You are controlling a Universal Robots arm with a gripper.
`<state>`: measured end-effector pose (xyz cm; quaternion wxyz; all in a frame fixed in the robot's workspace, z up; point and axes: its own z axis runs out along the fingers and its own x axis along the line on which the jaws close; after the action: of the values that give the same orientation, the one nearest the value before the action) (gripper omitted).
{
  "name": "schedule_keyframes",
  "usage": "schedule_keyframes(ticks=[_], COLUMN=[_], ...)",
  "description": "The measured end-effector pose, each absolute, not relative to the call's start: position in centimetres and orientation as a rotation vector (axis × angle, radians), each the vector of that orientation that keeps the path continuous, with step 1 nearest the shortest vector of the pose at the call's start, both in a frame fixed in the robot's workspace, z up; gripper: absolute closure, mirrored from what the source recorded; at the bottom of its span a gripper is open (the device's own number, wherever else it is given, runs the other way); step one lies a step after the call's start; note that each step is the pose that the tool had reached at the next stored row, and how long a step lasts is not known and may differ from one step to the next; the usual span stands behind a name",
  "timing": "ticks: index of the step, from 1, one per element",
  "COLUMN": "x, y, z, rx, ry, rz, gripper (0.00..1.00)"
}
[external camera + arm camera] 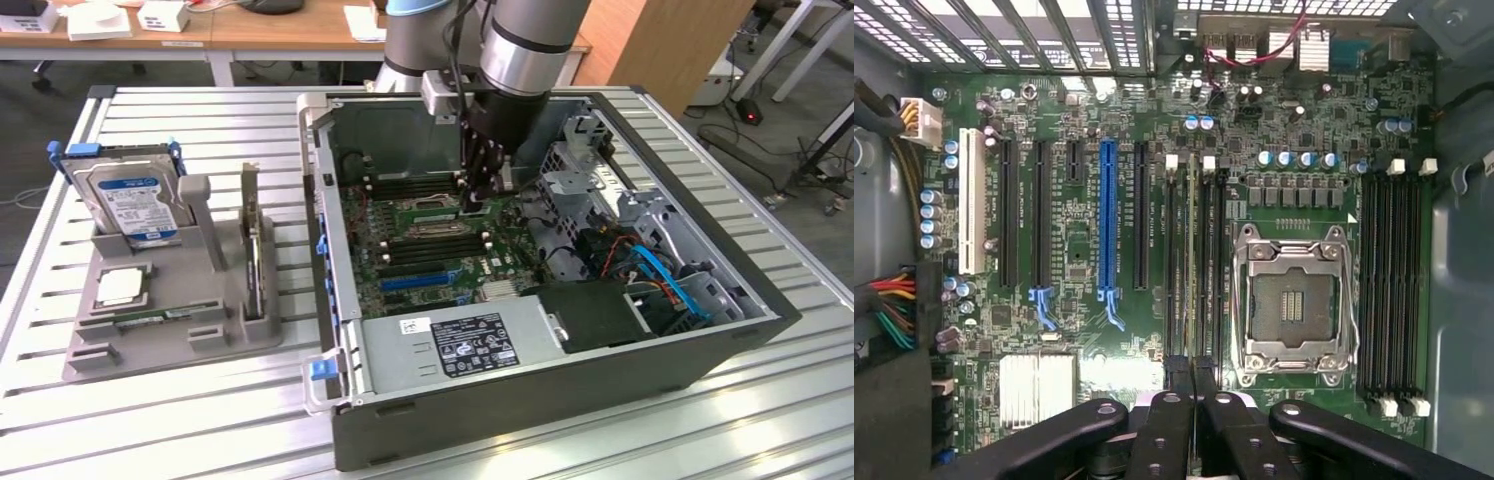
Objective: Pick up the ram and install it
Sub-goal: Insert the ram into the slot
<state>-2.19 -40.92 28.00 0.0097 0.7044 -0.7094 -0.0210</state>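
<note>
Ram [1194, 260], seen edge-on, pinched in the narrow-closed end effector [1194, 378] over the memory slots [1172, 270] beside the motherboard's processor socket [1294, 300]. Seating it well likely calls for keeping the stick upright, parallel to one slot, with even downward pressure.

Ram [1195, 260] edge-on, chips not discernible, one end hidden inside gripper [1194, 372]; gripper body, arm [527, 40] cut off by picture edges.

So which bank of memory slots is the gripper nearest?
The bank between the processor socket and the expansion slots; the gripper lines up with it. The other bank lies beyond the socket.
</note>
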Motion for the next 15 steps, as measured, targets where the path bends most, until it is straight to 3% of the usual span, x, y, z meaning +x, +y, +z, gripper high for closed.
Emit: schedule_keyframes(ticks=[15], x=[-2.3], y=[-40.9], z=[26.9], rx=[2.199], ry=[-2.219], rz=[-0.062], gripper=[0.89])
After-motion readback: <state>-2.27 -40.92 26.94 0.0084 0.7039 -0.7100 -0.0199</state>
